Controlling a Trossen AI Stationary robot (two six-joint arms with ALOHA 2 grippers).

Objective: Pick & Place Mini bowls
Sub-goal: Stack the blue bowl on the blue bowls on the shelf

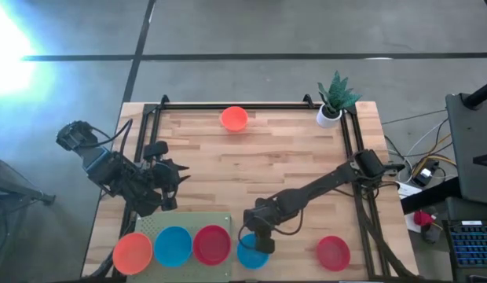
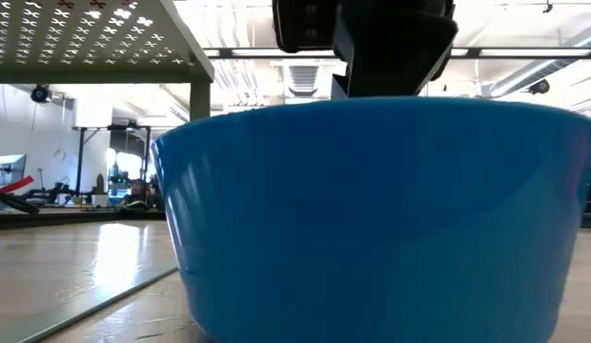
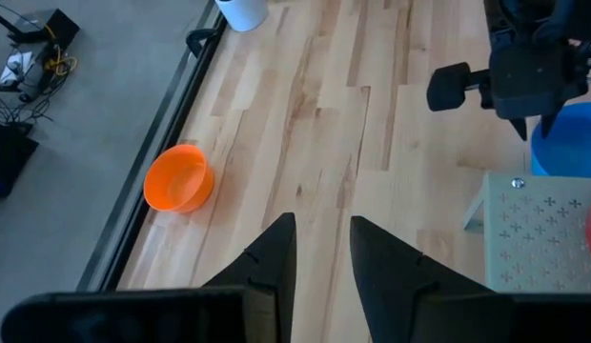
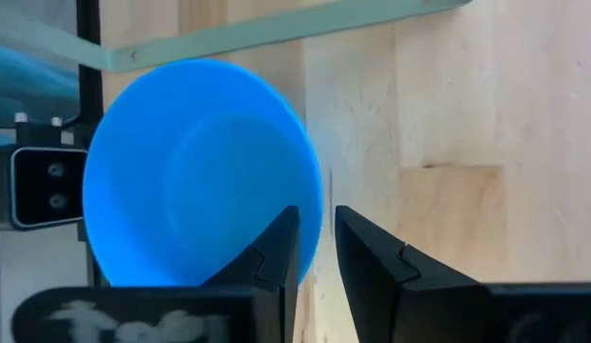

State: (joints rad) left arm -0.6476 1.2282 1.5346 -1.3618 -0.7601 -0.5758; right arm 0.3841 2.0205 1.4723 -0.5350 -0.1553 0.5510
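Near the front edge of the tabletop (image 1: pixel 228 169), the right hand (image 1: pixel 255 242) is at the rim of a blue bowl (image 1: pixel 251 253). Beside it, orange (image 1: pixel 132 252), blue (image 1: pixel 173 245) and red (image 1: pixel 212 244) bowls sit in a row. Farther back, the left hand (image 1: pixel 174 177) waits with fingers apart. Another orange bowl (image 1: pixel 234 119) sits at the far edge.

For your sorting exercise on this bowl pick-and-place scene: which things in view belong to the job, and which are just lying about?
Belongs to the job:
- orange bowl, blue bowl and red bowl in a row by the perforated tray
- blue bowl at the right gripper
- red bowl near the right edge
- orange bowl at the far edge

Lying about:
- potted plant
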